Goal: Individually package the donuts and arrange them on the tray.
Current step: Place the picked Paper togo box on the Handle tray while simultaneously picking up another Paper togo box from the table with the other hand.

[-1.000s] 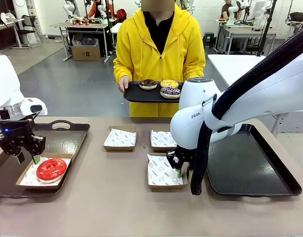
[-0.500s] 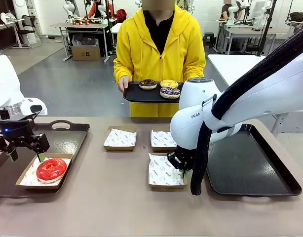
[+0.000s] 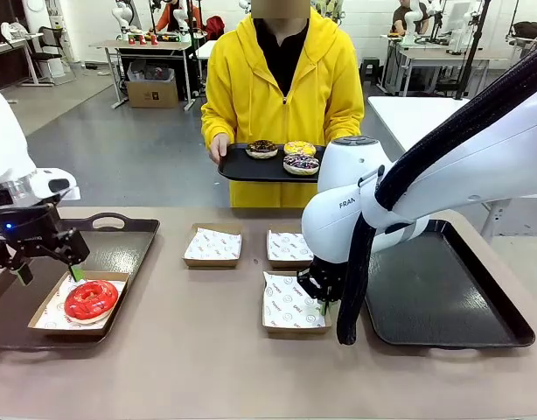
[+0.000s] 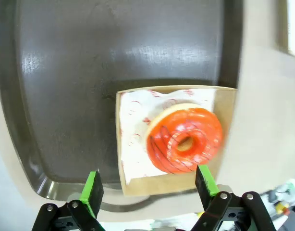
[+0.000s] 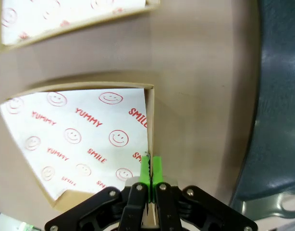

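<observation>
Left hand (image 3: 50,275) is open and holds nothing. It hangs just above the red donut (image 3: 91,299), which sits in its paper-lined box (image 3: 39,324) on the left tray (image 3: 120,249). Right hand (image 3: 324,302) is clenched on the side wall of the empty box (image 3: 284,308) mid-bench (image 3: 207,367). The other three donuts (image 3: 300,163) are on the person's tray (image 3: 247,169) across from us.

Risks we see:
- The right hand pinches a thin card wall on one side only, so a pull could tip or skew that box, or shift its liner
- The loaded box sits close to the tray rim, so a low left finger could clip it, nudge it over the rim, or smear the glaze
</observation>
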{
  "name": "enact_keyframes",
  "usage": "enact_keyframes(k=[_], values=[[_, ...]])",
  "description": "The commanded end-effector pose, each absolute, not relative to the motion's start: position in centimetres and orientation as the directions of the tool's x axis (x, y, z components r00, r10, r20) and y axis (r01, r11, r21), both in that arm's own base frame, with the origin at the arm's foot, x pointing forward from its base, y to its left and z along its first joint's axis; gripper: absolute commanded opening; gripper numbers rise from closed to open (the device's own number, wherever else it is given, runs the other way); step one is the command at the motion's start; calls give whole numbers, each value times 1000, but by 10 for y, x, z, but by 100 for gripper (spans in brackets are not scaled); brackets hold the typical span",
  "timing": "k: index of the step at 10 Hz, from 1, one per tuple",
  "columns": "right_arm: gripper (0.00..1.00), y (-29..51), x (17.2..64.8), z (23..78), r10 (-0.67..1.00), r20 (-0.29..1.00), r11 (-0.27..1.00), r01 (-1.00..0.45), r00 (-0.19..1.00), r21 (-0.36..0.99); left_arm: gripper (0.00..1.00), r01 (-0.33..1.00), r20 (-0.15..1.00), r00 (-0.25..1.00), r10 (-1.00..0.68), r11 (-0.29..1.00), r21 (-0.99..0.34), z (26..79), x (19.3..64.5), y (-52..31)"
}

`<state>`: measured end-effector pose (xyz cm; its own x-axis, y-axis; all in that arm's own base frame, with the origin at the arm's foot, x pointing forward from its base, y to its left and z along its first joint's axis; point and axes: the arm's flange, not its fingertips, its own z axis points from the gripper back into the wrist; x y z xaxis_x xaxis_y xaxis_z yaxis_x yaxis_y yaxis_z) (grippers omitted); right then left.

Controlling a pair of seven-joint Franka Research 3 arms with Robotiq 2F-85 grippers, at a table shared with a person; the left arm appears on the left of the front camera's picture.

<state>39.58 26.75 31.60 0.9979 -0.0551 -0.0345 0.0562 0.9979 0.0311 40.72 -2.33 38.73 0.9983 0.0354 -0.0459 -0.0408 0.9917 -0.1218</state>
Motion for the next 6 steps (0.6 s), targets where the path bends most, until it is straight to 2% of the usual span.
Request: enact_keyframes(k=[1, 4, 6], values=[[0, 257, 385, 360, -88, -24, 994, 89, 996, 69, 100, -52, -47, 998, 36, 918, -394, 431, 399, 4], [0, 237, 385, 448, -115, 34, 992, 113, 993, 49, 100, -48, -28, 999, 40, 718, -694, 477, 387, 74], [0, 231, 416, 483, -117, -20, 993, 117, 993, -9, 100, -46, -32, 999, 36, 566, -823, 486, 380, 126]])
